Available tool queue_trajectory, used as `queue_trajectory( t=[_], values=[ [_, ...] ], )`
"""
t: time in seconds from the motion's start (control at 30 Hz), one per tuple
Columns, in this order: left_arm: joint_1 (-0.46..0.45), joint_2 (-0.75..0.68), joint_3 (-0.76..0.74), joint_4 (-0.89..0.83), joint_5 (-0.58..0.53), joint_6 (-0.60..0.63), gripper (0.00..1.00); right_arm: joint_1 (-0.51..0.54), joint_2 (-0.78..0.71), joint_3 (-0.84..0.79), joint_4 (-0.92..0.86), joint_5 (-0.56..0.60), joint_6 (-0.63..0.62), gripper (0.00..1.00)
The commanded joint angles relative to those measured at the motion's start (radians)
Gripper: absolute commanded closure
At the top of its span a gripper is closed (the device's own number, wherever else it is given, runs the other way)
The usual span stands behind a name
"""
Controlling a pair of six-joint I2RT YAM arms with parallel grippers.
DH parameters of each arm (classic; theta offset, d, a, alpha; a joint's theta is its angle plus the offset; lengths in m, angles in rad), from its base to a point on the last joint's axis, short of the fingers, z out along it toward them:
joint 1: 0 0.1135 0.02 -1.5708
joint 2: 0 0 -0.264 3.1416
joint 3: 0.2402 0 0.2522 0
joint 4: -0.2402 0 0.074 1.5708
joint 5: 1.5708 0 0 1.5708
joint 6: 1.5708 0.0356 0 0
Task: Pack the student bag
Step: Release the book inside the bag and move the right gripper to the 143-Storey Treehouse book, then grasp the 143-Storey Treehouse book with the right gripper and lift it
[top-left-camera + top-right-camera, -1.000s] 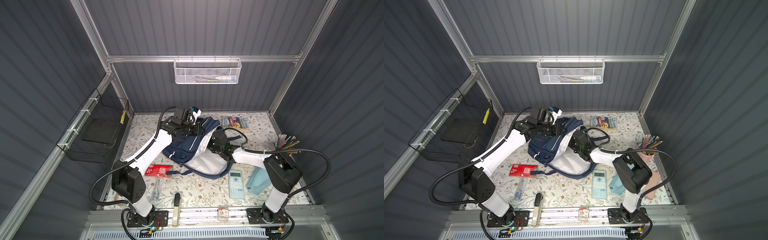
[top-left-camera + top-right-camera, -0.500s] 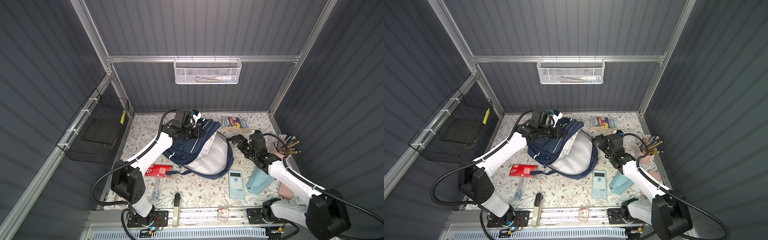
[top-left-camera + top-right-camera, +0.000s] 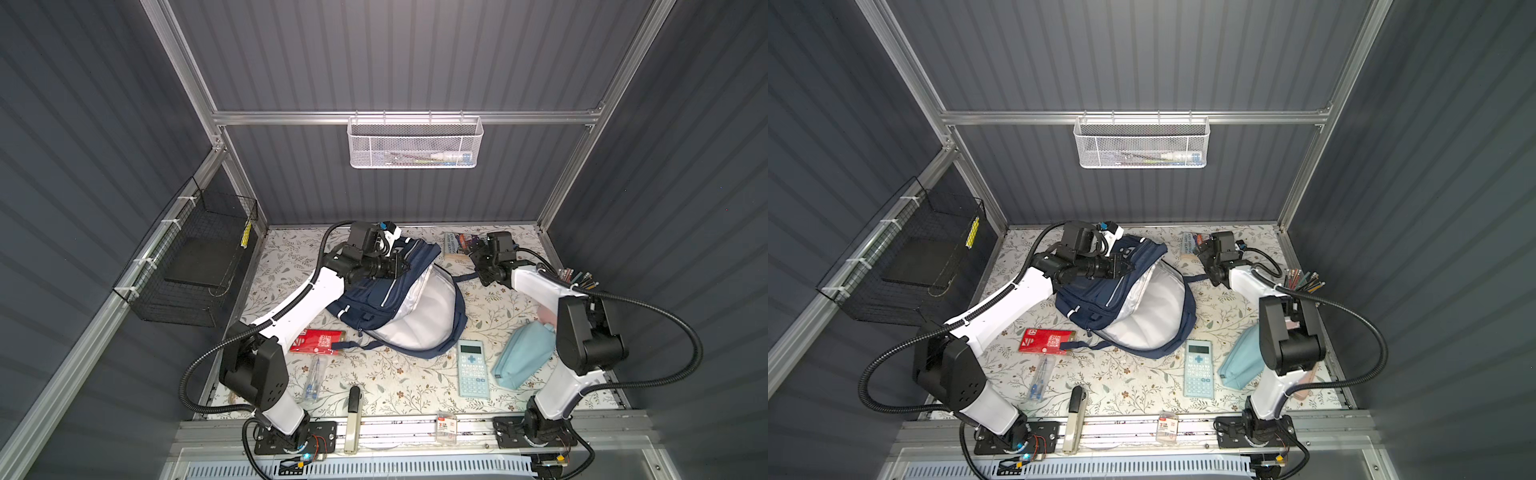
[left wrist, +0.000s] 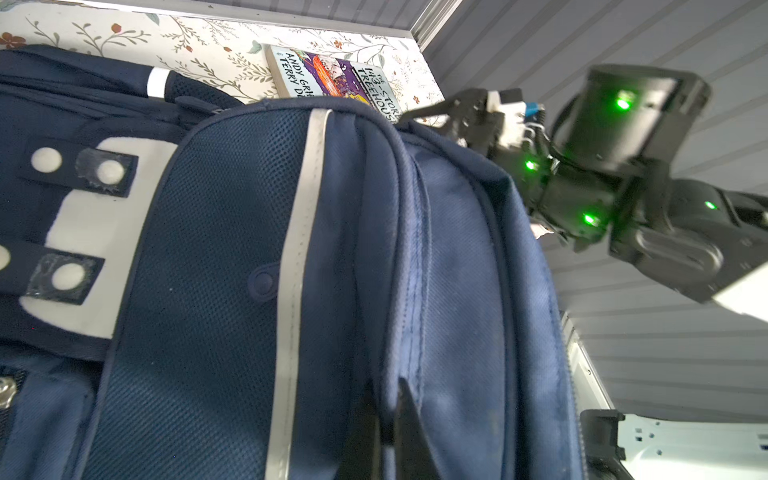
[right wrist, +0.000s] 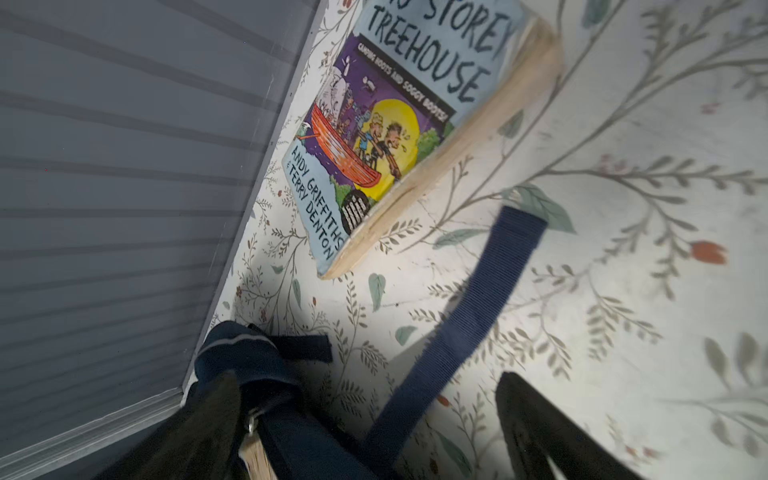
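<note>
Navy-blue student bag (image 3: 386, 291) lies unzipped in the middle of the surface (image 3: 374, 386), its pale lining exposed. Left tool (image 4: 384, 417) is clamped on a fabric ridge at the bag's top edge. Right tool (image 5: 374, 436), fingers apart, hovers over bare surface beside the book (image 5: 395, 124) by the back wall. Its wrist view shows a bag strap (image 5: 465, 324) beneath the gap.

Top views sharp, light from above: tabletop (image 3: 395, 374) bright, walls (image 3: 104, 124) dim, frame rails (image 3: 183, 62) bow at edges. Left wrist view: student bag (image 4: 249, 291) soft up close, right arm (image 4: 665, 249) blurred, green LEDs (image 4: 622, 102) glaring. Right wrist view: strap (image 5: 457, 332) and floral print motion-blurred, book (image 5: 395, 124) ahead of right hand (image 5: 365, 407) readable, fingers (image 5: 536, 428) dark, unfocused.
</note>
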Motion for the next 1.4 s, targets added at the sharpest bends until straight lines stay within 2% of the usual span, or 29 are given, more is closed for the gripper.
queue_trajectory(
  t=[0.0,0.23,0.53,0.67,0.83,0.93,1.1,1.2,1.3,1.37],
  values=[
    [0.008,-0.043,0.007,0.083,0.010,-0.019,1.00,-0.011,0.068,0.128,-0.069,0.041,0.035,0.03],
    [0.008,-0.039,-0.040,0.120,0.047,-0.037,1.00,-0.015,0.184,0.285,-0.162,0.080,0.035,0.02],
    [0.008,-0.052,-0.048,0.118,0.046,-0.030,1.00,-0.018,0.308,0.370,-0.215,0.002,0.034,0.05],
    [0.008,-0.061,-0.053,0.115,0.039,-0.025,1.00,-0.036,0.347,0.382,-0.216,-0.083,0.034,0.08],
    [0.008,-0.063,-0.058,0.116,0.038,-0.024,1.00,-0.061,0.382,0.395,-0.222,-0.132,0.034,0.14],
    [0.008,-0.063,-0.067,0.135,0.046,-0.033,1.00,-0.070,0.400,0.414,-0.223,-0.132,0.033,0.20],
    [0.008,-0.052,-0.077,0.154,0.058,-0.048,1.00,-0.080,0.430,0.464,-0.258,-0.094,0.034,0.22],
    [0.008,-0.053,-0.077,0.154,0.063,-0.051,1.00,-0.094,0.451,0.486,-0.301,-0.100,0.034,0.32],
    [0.008,-0.060,-0.079,0.157,0.063,-0.052,1.00,-0.096,0.440,0.464,-0.305,-0.048,0.035,0.46],
    [0.008,-0.061,-0.080,0.158,0.063,-0.052,1.00,-0.101,0.458,0.473,-0.309,-0.070,0.035,0.53]
  ],
)
